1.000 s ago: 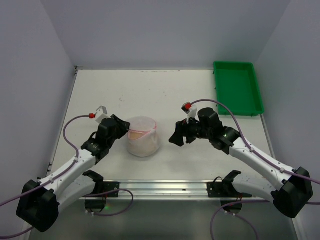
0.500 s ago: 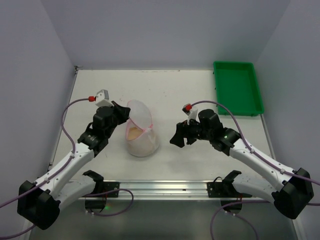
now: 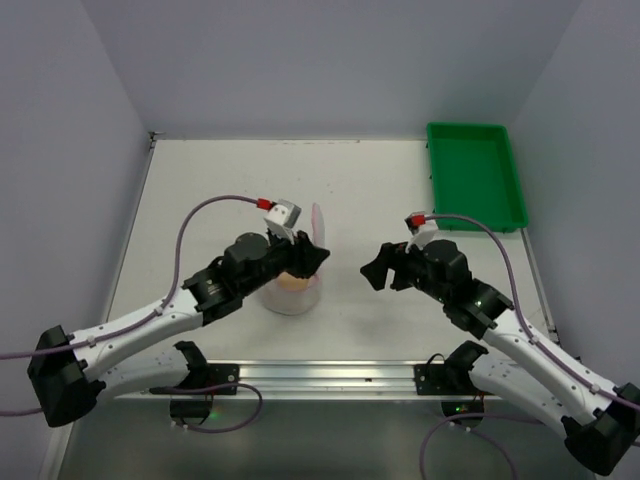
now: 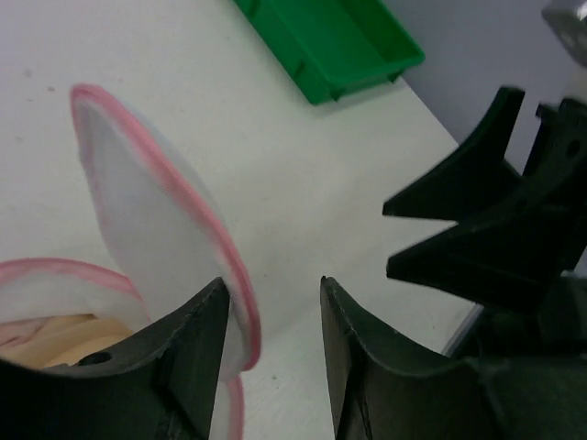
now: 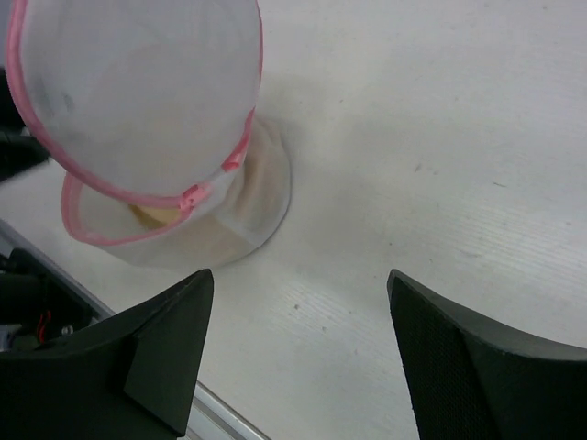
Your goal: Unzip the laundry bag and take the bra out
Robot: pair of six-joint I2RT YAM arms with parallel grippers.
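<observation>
The laundry bag stands mid-table as a white mesh drum with a pink zip edge. Its round lid is flipped upright on the far right side. Beige bra fabric shows inside the opening, also the bra under the lid in the right wrist view. My left gripper hovers over the bag, open. The lid's pink edge lies against the left finger, and the other finger is apart from it. My right gripper hangs open to the right of the bag, empty.
A green tray sits at the far right corner, also seen as the tray in the left wrist view. A metal rail runs along the near table edge. Grey walls close in the left, back and right.
The lid went from lying shut to standing upright, lifted by my left gripper. That gripper then swung right over the bag and opened. My right arm drew back to the right.
</observation>
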